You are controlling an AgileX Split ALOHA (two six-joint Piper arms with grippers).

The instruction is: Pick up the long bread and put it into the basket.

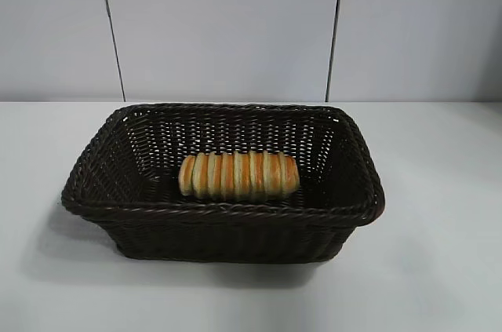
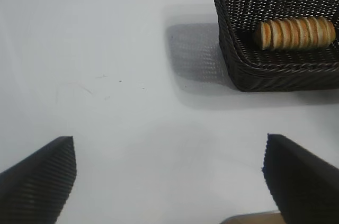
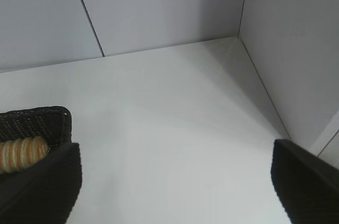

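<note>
The basket (image 1: 223, 214) stands on the white table (image 1: 439, 269), nearer its back edge, long side facing the camera. The long bread (image 1: 238, 176) lies flat on the basket's floor, lengthwise, close to the front wall.

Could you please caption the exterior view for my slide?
Long bread lying inside the dark wicker basket on the white table; no arms in view.

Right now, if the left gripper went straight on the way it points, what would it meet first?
Probably the bare table. The left gripper, jaws open, aims down at empty tabletop; the basket with the bread lies off to one side, apparently out of line.
</note>
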